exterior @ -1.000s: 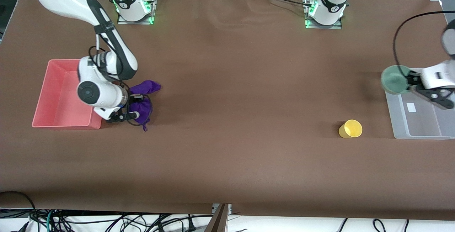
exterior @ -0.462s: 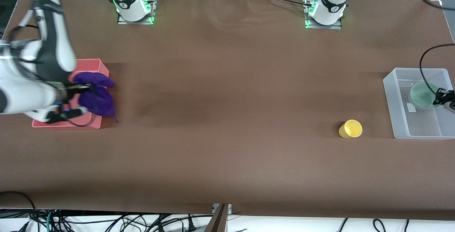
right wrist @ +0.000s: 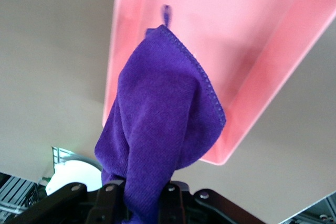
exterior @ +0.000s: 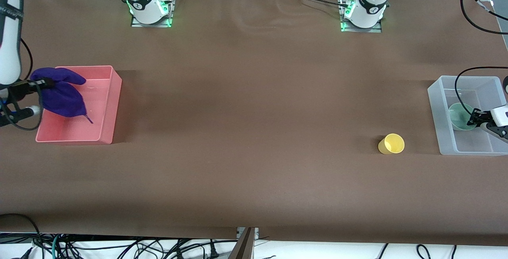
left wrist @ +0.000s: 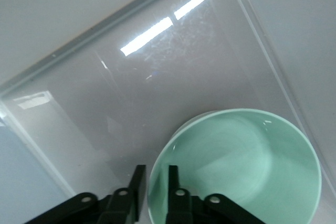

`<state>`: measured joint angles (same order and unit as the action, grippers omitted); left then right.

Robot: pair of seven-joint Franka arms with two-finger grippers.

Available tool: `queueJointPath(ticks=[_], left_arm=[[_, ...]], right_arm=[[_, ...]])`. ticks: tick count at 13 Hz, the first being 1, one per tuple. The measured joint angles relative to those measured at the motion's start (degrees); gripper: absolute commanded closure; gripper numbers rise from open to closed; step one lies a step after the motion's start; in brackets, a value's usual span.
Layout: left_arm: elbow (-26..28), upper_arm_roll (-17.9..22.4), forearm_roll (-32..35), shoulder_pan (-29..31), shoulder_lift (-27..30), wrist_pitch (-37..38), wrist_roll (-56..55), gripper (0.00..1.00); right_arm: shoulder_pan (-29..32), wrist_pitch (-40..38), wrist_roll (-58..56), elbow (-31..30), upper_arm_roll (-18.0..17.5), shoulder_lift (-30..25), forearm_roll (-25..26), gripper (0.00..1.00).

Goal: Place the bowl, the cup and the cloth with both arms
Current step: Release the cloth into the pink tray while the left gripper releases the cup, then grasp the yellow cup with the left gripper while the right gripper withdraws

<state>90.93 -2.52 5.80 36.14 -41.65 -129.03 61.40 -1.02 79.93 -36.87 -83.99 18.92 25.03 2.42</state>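
My right gripper (exterior: 24,99) is shut on the purple cloth (exterior: 59,94) and holds it in the air over the pink bin (exterior: 107,104); the right wrist view shows the cloth (right wrist: 157,129) hanging from the gripper (right wrist: 140,198) above the bin (right wrist: 252,51). My left gripper (exterior: 474,118) is letting go of the rim of the mint-green bowl (exterior: 459,116), inside the clear bin (exterior: 436,108). In the left wrist view the gripper (left wrist: 155,184) straddles the bowl's (left wrist: 241,166) rim, one finger inside and one outside. The yellow cup (exterior: 391,144) stands upright on the table, beside the clear bin.
The pink bin stands at the right arm's end of the table, the clear bin (left wrist: 131,93) at the left arm's end. The brown table (exterior: 254,132) stretches between them. Black cables hang over both bins.
My right gripper has carried the cloth from the table beside the pink bin to over it. My left gripper has carried the bowl over the clear bin's edge and lowered it inside.
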Motion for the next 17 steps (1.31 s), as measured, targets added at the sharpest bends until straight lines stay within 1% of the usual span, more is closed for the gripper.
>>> queueJointPath(ticks=[2,3,4,5,6,8,10,12,13,14,15,16,17], left_arm=[[-1.58,-0.95,-0.01,-0.12,0.85,1.73,0.04,0.0],[-2.42,-2.13,-0.06,-0.27,2.22,4.46,0.03,0.0],[-3.03,-3.77,-0.12,-0.46,4.17,7.3,-0.35,0.0],[-3.32,-5.96,-0.13,-0.68,6.6,10.33,-1.7,0.0],[-3.37,-8.44,-0.13,-1.07,9.16,13.44,-4.47,0.0],[-3.27,-12.0,-0.13,-3.36,12.25,17.23,-12.95,0.0],[-2.56,-12.58,-0.13,-8.31,12.44,17.94,-22.65,0.0],[-1.33,-12.57,-0.13,-12.82,10.74,17.85,-33.42,0.01],[-1.12,-12.56,-0.14,-14.65,9.42,17.45,-38.11,0.06],[-1.05,-12.55,-0.14,-16.06,8.03,16.22,-41.81,0.15],[-0.98,-12.52,-0.14,-17.03,6.64,14.29,-44.27,0.38],[-0.91,-12.49,-0.14,-17.44,5.24,12.63,-45.49,0.64],[-0.87,-12.38,-0.14,-17.4,3.91,11.41,-45.87,0.83]], right_arm=[[0.3,2.07,-0.3,-3.3,0.72,1.09,0.0,1.0],[0.4,4.47,-0.3,-5.46,0.76,1.76,0.0,1.0],[0.47,7.31,-0.3,-7.46,0.78,2.47,0.0,0.85],[0.54,10.37,-0.28,-9.21,0.79,3.26,0.0,0.44],[0.58,13.23,-0.27,-10.69,0.79,4.07,0.0,0.0],[0.6,16.02,-0.23,-11.88,0.79,5.21,-0.01,0.0],[0.61,16.29,-0.22,-11.41,0.79,5.09,-0.11,0.0],[0.58,13.86,-0.22,-8.9,0.79,3.3,-1.69,0.0],[0.54,10.43,-0.22,-6.72,0.74,1.83,-2.57,0.0],[0.49,6.0,-0.22,-4.0,0.55,0.31,-3.13,0.0],[0.43,0.95,-0.24,-0.84,0.0,-1.3,-3.97,0.0],[0.4,-3.9,-0.23,2.23,-1.38,-3.12,-4.57,0.0],[0.34,-7.49,0.72,4.7,-3.54,-5.09,-4.64,0.0]])
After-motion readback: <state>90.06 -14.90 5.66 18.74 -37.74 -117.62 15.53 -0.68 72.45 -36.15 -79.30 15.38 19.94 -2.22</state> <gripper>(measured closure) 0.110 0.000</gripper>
